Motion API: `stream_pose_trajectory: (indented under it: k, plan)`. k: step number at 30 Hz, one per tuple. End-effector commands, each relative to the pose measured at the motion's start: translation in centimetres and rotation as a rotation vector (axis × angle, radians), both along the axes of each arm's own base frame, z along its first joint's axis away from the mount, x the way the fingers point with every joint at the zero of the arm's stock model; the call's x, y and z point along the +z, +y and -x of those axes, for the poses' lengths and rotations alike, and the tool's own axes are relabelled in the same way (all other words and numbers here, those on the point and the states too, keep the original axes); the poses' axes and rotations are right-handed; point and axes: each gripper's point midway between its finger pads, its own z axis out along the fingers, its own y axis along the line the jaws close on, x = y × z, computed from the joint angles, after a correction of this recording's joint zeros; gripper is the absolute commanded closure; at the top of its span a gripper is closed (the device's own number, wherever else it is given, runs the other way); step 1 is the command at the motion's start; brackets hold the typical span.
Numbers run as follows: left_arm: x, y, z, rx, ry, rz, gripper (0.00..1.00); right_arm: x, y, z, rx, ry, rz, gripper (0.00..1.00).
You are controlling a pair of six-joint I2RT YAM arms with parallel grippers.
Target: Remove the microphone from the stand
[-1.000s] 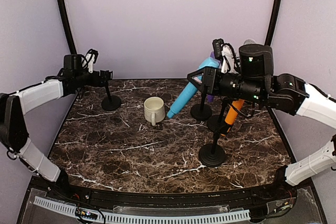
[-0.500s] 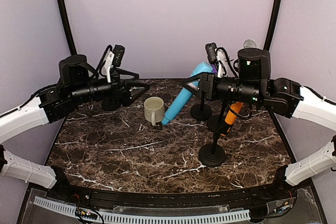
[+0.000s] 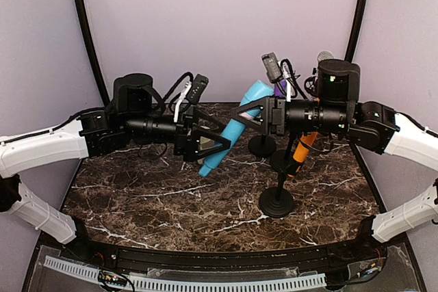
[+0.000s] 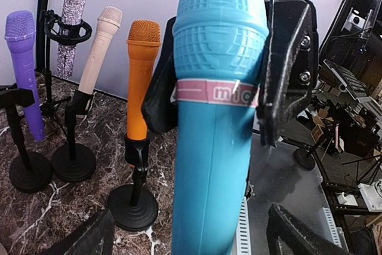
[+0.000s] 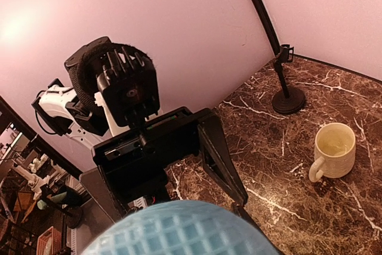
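Note:
The blue microphone point(image 3: 229, 131) hangs tilted above the table, head up to the right. My right gripper point(image 3: 245, 111) is shut on it just under the head; in the left wrist view its black fingers point(image 4: 286, 58) clamp the pink band on the microphone point(image 4: 215, 165). My left gripper point(image 3: 219, 133) is open, one finger point(image 4: 298, 231) on each side of the handle's lower part, not touching it. The microphone's empty stand point(image 3: 262, 145) is behind. The right wrist view shows only the microphone's head point(image 5: 179, 231), with the left gripper point(image 5: 197, 171) beyond it.
An orange microphone point(image 3: 301, 152) stands on its stand point(image 3: 276, 203) under my right arm. Purple point(image 4: 24, 70), glittery silver point(image 4: 74, 22) and beige point(image 4: 95, 52) microphones stand on their stands behind. A cream mug point(image 5: 334, 150) and an empty stand point(image 5: 288, 91) are at the back left.
My left arm swung from the back left across to the blue microphone, its open fingers now astride the handle. My right gripper carried the microphone a little left and forward.

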Motion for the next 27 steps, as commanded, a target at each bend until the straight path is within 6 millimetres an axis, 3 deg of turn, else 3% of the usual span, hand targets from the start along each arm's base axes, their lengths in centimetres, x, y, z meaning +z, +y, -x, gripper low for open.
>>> stream_pose_trajectory:
  k: [1,11,20,27]
  plan:
    - [2.4,-0.6,0.8,-0.044,-0.027,0.055,0.1,2.2,0.8,0.8,0.071,-0.033,-0.078,0.9]
    - [1.7,-1.3,1.5,-0.07,-0.017,0.022,0.47,1.9,1.5,1.4,0.11,-0.02,-0.075,0.9]
    - [0.9,-1.6,1.7,-0.078,-0.005,-0.007,0.52,1.4,2.0,1.4,0.116,-0.015,-0.056,0.9]
    - [1.0,-1.4,1.6,-0.058,-0.018,-0.005,0.76,1.4,2.0,1.2,0.104,-0.018,-0.054,0.89]
